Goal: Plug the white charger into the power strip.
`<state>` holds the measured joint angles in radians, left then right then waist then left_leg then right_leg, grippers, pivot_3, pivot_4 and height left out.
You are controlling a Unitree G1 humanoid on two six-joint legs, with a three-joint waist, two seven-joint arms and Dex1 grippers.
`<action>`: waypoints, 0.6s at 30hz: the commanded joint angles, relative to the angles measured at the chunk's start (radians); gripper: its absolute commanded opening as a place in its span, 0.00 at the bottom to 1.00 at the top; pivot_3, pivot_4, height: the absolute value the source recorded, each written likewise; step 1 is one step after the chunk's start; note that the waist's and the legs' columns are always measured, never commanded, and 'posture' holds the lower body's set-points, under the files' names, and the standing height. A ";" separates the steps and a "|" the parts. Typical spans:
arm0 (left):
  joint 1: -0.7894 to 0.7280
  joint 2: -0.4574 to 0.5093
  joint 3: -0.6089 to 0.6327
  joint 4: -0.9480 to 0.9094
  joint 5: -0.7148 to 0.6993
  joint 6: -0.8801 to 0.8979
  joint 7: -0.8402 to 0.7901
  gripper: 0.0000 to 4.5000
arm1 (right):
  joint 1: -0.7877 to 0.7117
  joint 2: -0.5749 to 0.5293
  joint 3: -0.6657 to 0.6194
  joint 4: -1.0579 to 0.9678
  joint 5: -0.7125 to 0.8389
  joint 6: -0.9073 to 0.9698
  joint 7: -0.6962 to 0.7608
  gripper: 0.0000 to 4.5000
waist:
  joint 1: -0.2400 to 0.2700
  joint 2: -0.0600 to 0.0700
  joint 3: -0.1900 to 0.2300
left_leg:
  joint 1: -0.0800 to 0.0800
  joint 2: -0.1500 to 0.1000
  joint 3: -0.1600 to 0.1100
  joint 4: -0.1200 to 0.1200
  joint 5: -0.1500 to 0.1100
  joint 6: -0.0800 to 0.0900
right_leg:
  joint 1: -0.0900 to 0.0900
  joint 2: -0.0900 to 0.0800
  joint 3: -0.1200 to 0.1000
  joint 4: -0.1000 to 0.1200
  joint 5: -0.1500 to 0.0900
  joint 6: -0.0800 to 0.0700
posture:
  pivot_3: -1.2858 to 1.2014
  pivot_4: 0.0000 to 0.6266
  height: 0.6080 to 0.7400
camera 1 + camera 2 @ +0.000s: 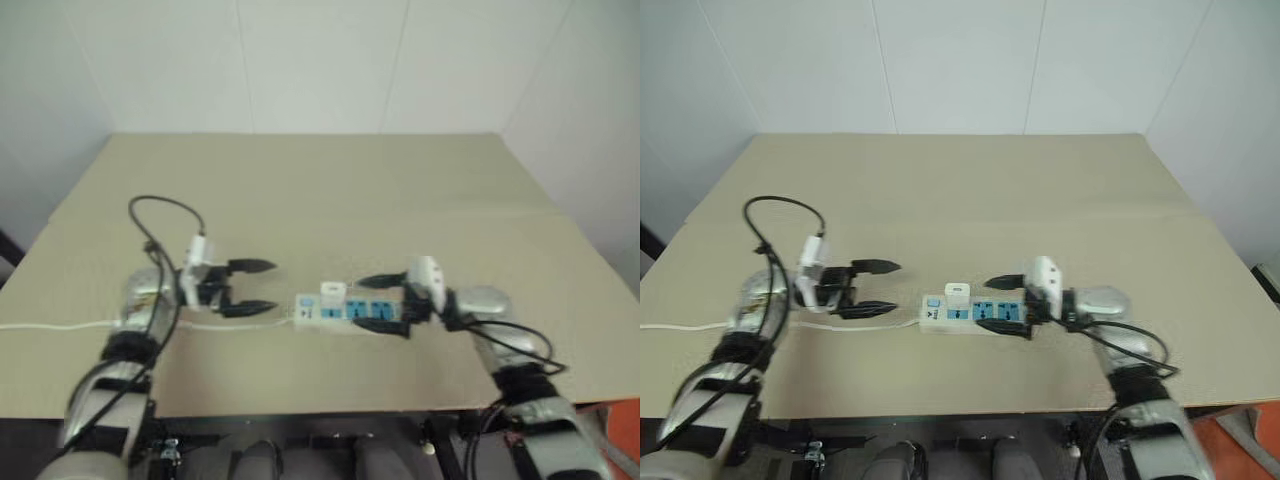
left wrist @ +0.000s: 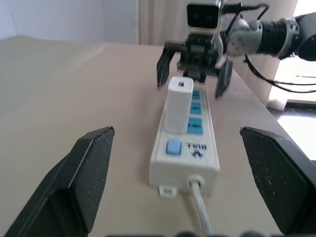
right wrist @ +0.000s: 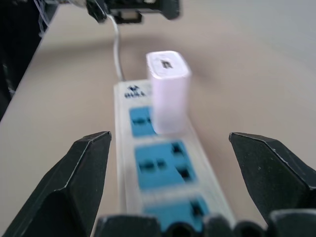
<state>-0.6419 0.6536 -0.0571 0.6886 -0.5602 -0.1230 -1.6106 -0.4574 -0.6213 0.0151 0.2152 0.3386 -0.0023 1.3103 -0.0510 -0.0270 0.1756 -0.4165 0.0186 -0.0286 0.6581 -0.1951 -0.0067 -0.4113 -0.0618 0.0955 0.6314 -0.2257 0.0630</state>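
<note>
On the tan tabletop (image 1: 320,190), going from the robot's left, the left gripper (image 1: 250,287) is hovering with its two black fingers spread wide and gripping nothing, pointing level toward the switch end of the power strip (image 1: 352,312), from which a thin white cord (image 1: 60,325) is trailing off under that arm toward the table's left edge. Next along, the power strip is lying flat with its long axis running left to right, in line with both grippers. At its left end, beside the switch, the white charger (image 1: 333,292) is standing upright in the first blue socket, apparently seated. Further right, the right gripper (image 1: 386,303) is hanging with its fingers equally wide and empty, straddling the strip's far end without visibly touching it. Judging from this, the right gripper is sitting nearer the strip, while the left is standing a short way apart; any pressing-home move would have to come straight down onto the charger's top.
</note>
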 commanded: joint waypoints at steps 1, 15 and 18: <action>0.027 0.054 0.023 -0.065 -0.036 0.009 -0.004 0.98 | 0.046 -0.133 -0.105 -0.110 0.011 -0.079 0.040 1.00 | 0.006 0.000 0.000 | 0.000 0.000 0.000 0.000 0.000 0.000 | 0.000 0.000 0.000 0.000 -0.001 0.000 | 0.52 0.24 1.00; 0.043 0.022 0.026 -0.036 0.015 -0.011 -0.004 0.98 | 0.333 -0.419 -0.287 -0.245 -0.006 -0.007 0.014 1.00 | 0.008 0.000 0.000 | 0.001 0.001 0.002 -0.001 0.000 0.000 | 0.001 0.000 0.000 -0.001 -0.004 0.001 | 0.52 0.24 1.00; 0.014 0.011 0.022 -0.013 0.029 -0.011 -0.004 0.98 | 0.327 -0.431 -0.309 -0.249 0.018 0.031 -0.005 1.00 | 0.010 0.000 0.000 | 0.001 0.001 0.002 -0.001 0.000 0.000 | 0.001 0.000 0.000 -0.001 -0.004 0.001 | 0.52 0.24 1.00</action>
<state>-0.6011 0.6621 -0.0437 0.6725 -0.5343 -0.1300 -1.6113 -0.1199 -1.0268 -0.2385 -0.0019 0.3366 0.0138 1.3206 -0.0414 -0.0271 0.1760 -0.4154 0.0192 -0.0262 0.6574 -0.1951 -0.0067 -0.4105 -0.0614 0.0960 0.6300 -0.2293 0.0635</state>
